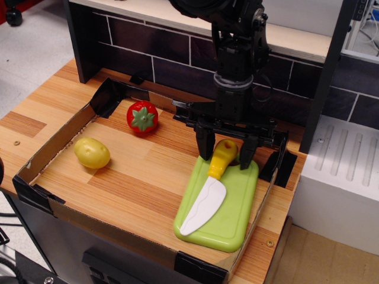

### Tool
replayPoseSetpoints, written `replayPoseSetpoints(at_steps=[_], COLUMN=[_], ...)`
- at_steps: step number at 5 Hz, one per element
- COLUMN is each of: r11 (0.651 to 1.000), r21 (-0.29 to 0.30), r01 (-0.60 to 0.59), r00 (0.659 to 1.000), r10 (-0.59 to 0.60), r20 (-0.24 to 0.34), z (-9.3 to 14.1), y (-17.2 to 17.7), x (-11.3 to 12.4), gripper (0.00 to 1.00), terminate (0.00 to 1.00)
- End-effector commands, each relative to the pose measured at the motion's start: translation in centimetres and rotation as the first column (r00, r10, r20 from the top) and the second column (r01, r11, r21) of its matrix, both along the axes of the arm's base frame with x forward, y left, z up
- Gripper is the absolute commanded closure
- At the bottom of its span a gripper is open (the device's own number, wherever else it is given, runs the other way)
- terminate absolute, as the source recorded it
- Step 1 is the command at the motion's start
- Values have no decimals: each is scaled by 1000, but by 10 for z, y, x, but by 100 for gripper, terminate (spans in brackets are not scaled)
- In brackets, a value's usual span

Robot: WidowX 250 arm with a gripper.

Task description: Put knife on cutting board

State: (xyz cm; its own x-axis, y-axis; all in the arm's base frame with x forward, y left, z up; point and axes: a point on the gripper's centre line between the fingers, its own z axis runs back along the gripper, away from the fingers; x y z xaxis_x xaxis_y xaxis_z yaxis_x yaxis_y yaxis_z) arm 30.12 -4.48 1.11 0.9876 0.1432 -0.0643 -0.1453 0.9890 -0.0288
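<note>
The knife [208, 192] lay diagonally on the cutting board [231, 214] — its yellow handle at the board's far end, seemingly untouched between the spread fingers of the end effector [227, 151].

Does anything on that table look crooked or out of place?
Only slightly: the knife lies diagonally across the cutting board, its blade tip reaching the board's near-left rim. The open gripper straddles its handle. Nothing looks spilled or broken.
</note>
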Motion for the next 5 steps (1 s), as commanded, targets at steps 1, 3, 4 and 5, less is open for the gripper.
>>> replayPoseSetpoints(at_steps=[1,3,4,5], r11=[999,999,999,999], r21=[-19,-2,-2,-2], r01=[-29,-49,-49,-49], r00=[985,974,974,974], r10=[32,48,48,48], r20=[170,224,224,224], z=[62,105,105,105], y=[7,37,37,37], x=[3,1,1,1], gripper=[0,0,0,0], terminate=[0,0,0,100])
